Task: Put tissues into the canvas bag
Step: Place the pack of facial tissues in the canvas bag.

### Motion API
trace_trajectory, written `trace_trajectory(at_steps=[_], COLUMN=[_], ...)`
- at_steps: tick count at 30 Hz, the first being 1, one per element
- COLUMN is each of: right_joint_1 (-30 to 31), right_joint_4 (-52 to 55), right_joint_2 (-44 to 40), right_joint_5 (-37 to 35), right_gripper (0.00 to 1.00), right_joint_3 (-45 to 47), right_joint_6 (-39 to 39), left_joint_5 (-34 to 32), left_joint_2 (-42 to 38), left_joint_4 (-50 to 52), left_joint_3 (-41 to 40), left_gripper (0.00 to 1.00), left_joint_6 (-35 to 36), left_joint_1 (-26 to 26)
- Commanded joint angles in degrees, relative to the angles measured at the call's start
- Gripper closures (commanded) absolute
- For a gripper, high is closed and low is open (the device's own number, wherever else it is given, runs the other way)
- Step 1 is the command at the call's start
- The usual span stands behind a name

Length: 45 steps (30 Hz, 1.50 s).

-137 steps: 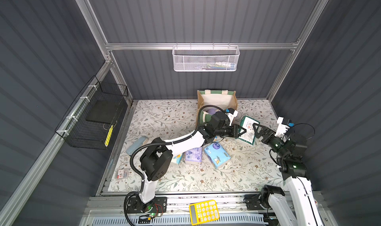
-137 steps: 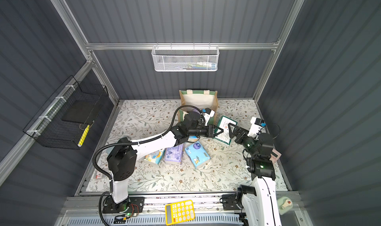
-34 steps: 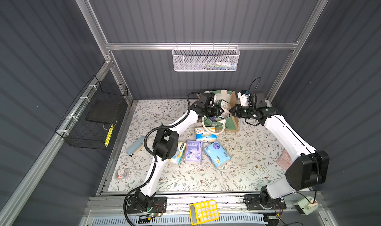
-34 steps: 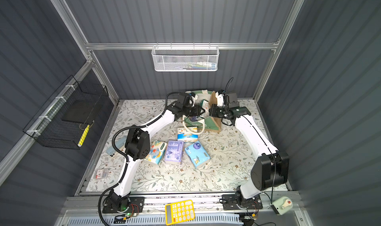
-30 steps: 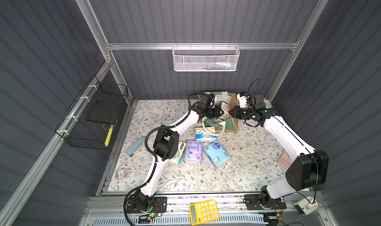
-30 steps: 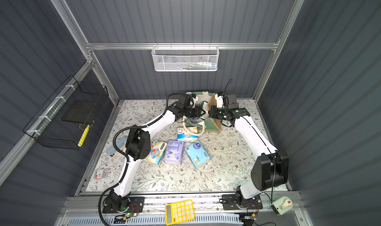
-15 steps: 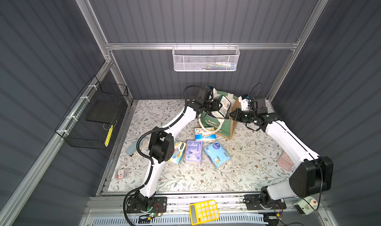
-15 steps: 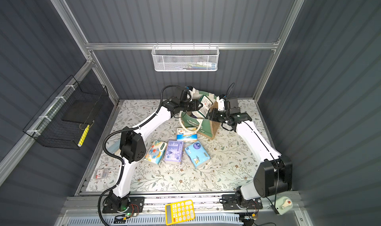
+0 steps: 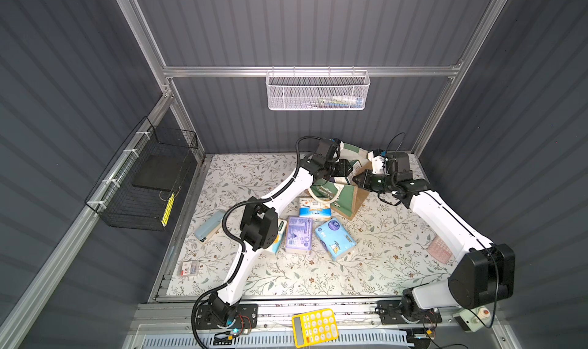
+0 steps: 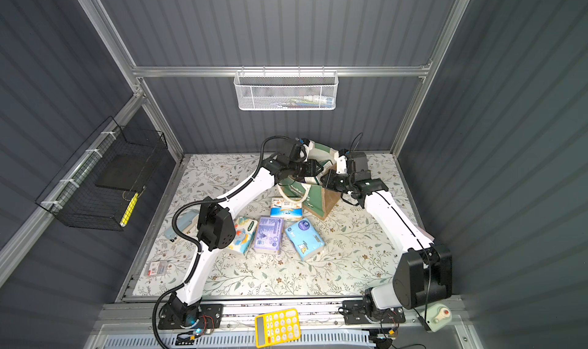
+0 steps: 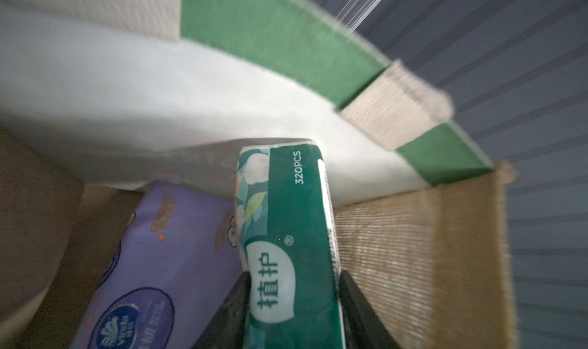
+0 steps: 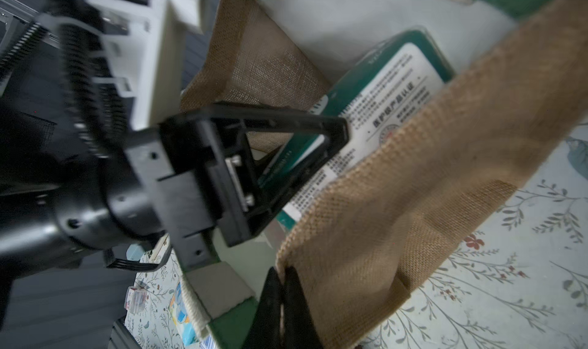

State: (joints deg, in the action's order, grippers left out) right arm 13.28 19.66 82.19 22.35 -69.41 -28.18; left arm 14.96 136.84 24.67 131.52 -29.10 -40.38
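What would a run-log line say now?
left hand: grips dark green plastic-wrapped tissue pack inside green-fronted jute-sided canvas bag | right hand: pinches bag's jute rim | lavender tissue pack: bagged

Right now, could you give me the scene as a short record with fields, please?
left gripper: closed on the green tissue pack, which is inside the mouth of the canvas bag
right gripper: shut on the bag's tan side rim
already in bag: lavender pack, beside the green one
outside bag: white-blue-orange pack, cartoon pack, purple pack, light blue pack
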Motion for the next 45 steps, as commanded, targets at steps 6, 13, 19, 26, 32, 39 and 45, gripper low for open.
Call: trace_trajectory(at_steps=[6, 13, 19, 26, 32, 39, 45], right_joint_1=[0.08, -0.14, -2.28, -5.72, -8.25, -11.54, -13.52], right_joint_4=[-3.56, -4.34, -4.28, -3.1, -1.68, -0.76, -0.49], right_joint_2=[-1.97, -1.87, -3.14, -5.36, -5.15, -3.76, -3.15], right_joint_5=[2.18, 1.91, 1.65, 1.9, 2.44, 3.06, 3.27], right_gripper=[1.0, 1.0, 1.0, 1.0, 1.0, 1.0, 1.0], right_joint_3=[0.26, 1.72, 2.95, 4.08, 3.6, 3.14, 1.27], right_joint_6=[-1.35, -1.64, -1.65, -0.49, 1.1, 2.61, 3.77], left_joint_5=[1.42, 3.5, -4.3, -6.03, -7.35, -10.6, -10.11], left_joint_2=[2.32, 4.72, 4.84, 7.19, 7.17, 3.33, 0.59], left_joint_4=[1.14, 2.97, 7.32, 11.16, 11.47, 11.02, 9.43], left_joint_3=[1.81, 2.88, 2.93, 5.87, 5.22, 4.49, 6.16], left_gripper=[0.55, 0.52, 0.48, 0.41, 0.23, 0.1, 0.01], left_joint_6=[-1.3, -0.69, 3.61, 6.73, 7.48, 8.58, 8.63], left_joint_1=[-0.1, -0.22, 0.38, 0.77, 0.92, 1.05, 1.02])
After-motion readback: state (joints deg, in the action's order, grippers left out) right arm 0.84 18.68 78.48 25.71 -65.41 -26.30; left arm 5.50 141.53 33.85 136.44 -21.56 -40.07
